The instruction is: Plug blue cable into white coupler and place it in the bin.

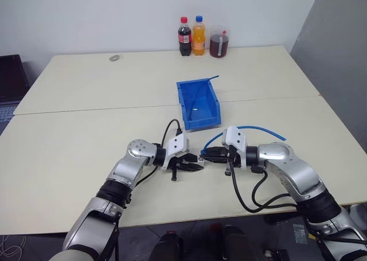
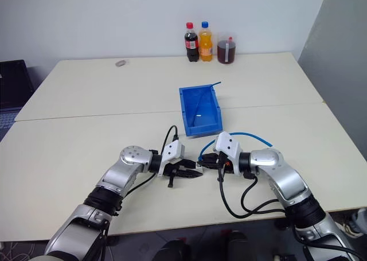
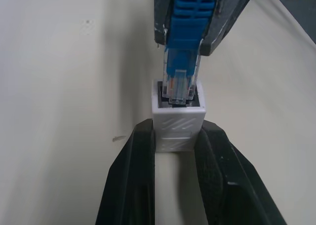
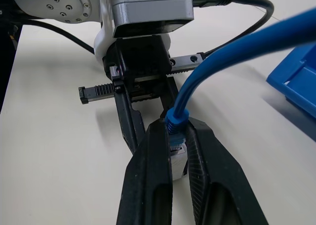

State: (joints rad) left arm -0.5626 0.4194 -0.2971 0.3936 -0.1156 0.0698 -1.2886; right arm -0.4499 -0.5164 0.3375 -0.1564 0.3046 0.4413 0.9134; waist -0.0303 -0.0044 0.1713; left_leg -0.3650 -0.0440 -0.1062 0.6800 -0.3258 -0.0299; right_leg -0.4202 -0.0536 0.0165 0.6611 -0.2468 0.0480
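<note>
The left hand [image 3: 177, 151] is closed on the white coupler [image 3: 177, 123], and the right hand [image 4: 178, 151] is closed on the boot of the blue cable [image 4: 232, 57], just behind the clear plug [image 3: 178, 84]. Both meet low over the desk [image 1: 74, 152], in front of the bin [image 1: 198, 103]. The plug tip sits in the mouth of the socket but, I judge, is not yet fully seated. To do this step well, the right hand should push straight along the socket axis, with no tilt, while the left hand keeps the coupler fixed (a click would confirm it).

The near desk edge is close under the arms, so a dropped part could fall off. Toward the bin the desk is free; the bottles [image 1: 192, 36] stand well apart at the far edge.
</note>
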